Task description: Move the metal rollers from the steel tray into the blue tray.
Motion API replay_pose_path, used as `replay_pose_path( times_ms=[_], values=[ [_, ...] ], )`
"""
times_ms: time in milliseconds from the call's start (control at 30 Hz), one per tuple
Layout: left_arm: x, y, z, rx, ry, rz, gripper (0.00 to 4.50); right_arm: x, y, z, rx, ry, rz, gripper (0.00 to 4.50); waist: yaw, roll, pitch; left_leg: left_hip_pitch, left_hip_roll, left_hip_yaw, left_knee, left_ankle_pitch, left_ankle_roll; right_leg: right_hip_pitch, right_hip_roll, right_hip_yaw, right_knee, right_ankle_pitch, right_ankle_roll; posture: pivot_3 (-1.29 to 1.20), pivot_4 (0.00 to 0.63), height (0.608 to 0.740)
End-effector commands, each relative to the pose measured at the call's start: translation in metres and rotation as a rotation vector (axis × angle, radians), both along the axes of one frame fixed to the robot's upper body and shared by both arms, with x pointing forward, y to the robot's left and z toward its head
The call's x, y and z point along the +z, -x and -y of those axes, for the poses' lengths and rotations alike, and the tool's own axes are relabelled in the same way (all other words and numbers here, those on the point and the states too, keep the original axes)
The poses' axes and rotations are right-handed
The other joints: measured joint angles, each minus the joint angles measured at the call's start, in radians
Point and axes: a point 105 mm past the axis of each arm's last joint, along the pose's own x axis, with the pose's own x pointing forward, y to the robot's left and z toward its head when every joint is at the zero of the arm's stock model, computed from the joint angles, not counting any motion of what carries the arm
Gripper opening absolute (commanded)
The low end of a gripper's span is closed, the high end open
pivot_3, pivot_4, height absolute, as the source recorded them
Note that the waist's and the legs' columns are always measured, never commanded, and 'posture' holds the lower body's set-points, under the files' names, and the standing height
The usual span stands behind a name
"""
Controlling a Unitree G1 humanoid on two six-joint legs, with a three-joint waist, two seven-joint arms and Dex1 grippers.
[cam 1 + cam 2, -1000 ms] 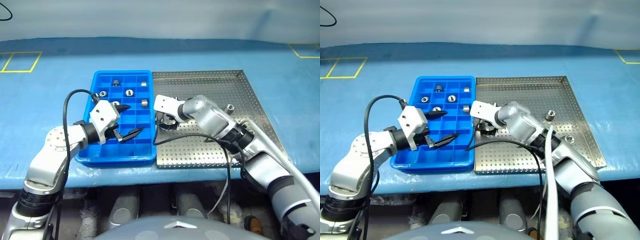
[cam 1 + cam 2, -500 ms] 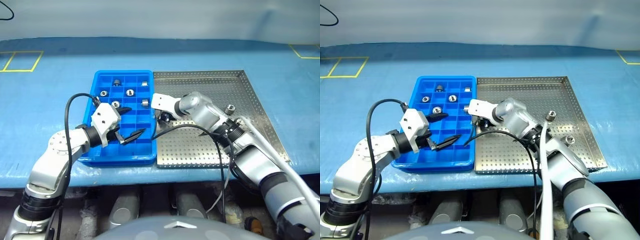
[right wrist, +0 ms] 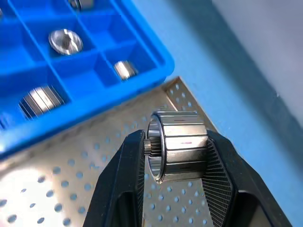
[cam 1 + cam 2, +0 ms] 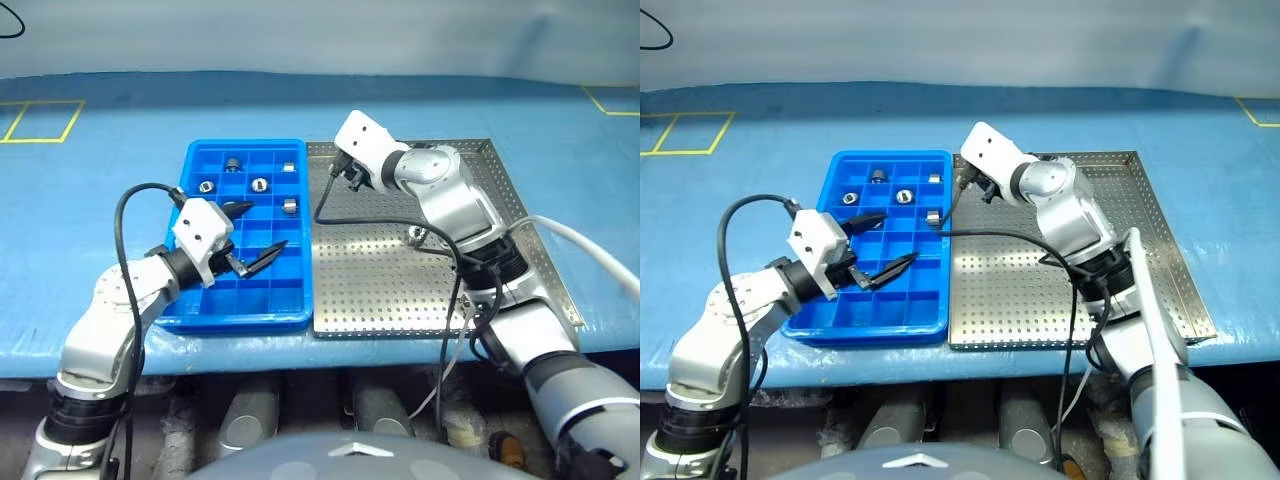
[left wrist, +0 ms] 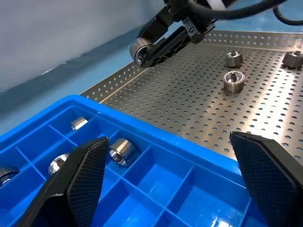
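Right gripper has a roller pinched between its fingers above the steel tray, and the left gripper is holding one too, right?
Not quite: the left gripper is open and empty over the blue tray, as the left wrist view shows. The right gripper does pinch a roller above the steel tray.

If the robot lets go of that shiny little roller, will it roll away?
Probably. The roller held by the right gripper is round, with a grooved outer side, so on its side it could roll. The steel tray has raised rims, so it would likely stop there. It looks hard, so unlikely to break.
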Motion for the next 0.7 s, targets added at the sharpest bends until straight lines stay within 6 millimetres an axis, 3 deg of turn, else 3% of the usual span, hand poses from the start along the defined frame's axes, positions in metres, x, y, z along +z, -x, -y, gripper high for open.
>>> replay_pose_path(
  times_ms=[33,133,267,533,700],
  values=[
    [0.018,0.009,-0.005,0.018,0.014,0.086,4.50,0.016,0.015,-0.019,0.024,-0.109,0.041,1.32,0.005,0.000,0.000,0.000,0.000,-0.001,0.000,-0.001,0.001,0.000,0.000,-0.001,0.000,0.000,0.000,0.16,0.150,0.740],
    [0.021,0.016,-0.014,0.043,0.020,0.090,4.50,0.012,0.027,-0.033,0.059,-0.159,0.007,1.32,0.015,0.000,0.000,-0.001,-0.001,-0.001,0.000,-0.001,0.001,0.000,0.001,-0.001,0.000,0.000,0.000,0.17,0.150,0.740],
    [0.019,0.020,-0.023,0.082,0.006,0.079,4.50,-0.008,0.039,-0.045,0.096,-0.150,-0.061,1.32,0.025,0.000,0.000,0.000,-0.002,-0.001,0.002,-0.001,0.002,0.002,0.001,-0.002,0.000,0.000,0.000,0.17,0.150,0.740],
    [0.012,0.020,-0.021,0.079,0.006,0.057,4.50,-0.047,0.065,-0.065,0.190,-0.115,-0.202,1.32,0.023,0.000,0.000,0.000,-0.001,-0.001,0.002,0.001,0.001,0.002,0.002,-0.002,0.000,-0.001,-0.002,0.18,0.150,0.740],
    [0.011,0.018,-0.019,0.073,0.008,0.053,4.50,-0.049,0.061,-0.076,0.190,-0.136,-0.202,1.32,0.021,0.000,0.000,0.000,-0.001,-0.001,0.001,0.001,0.000,0.001,0.003,-0.002,0.000,0.000,-0.001,0.16,0.150,0.740]
  ],
)
